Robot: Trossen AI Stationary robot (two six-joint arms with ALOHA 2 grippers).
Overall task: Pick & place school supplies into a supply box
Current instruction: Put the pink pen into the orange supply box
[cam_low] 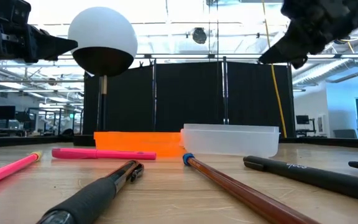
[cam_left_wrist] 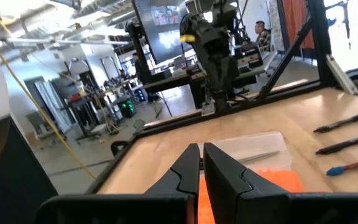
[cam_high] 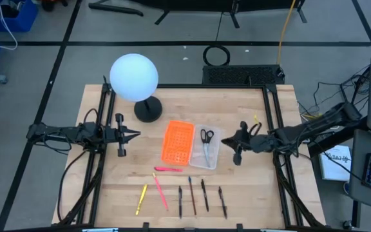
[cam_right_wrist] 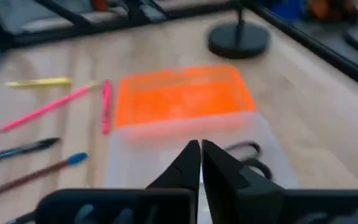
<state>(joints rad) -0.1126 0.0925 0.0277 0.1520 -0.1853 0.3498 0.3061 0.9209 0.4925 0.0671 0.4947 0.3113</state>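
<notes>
Scissors in the clear supply box, right pincer closed and empty above its edge

The scissors (cam_high: 207, 136) lie inside the supply box (cam_high: 213, 156), just ahead of and below the right gripper (cam_high: 229, 140), whose fingers are pressed together holding nothing. The orange tray (cam_high: 178, 142) touches the box on the side away from that pincer. Farther out on the table (cam_high: 250, 187), in front of the tray and box, lie the pink pen (cam_high: 167, 169), yellow pen (cam_high: 140, 199) and black pens (cam_high: 204, 194). The left gripper (cam_high: 136, 135) waits beyond the orange tray, fingers nearly together, empty
</notes>
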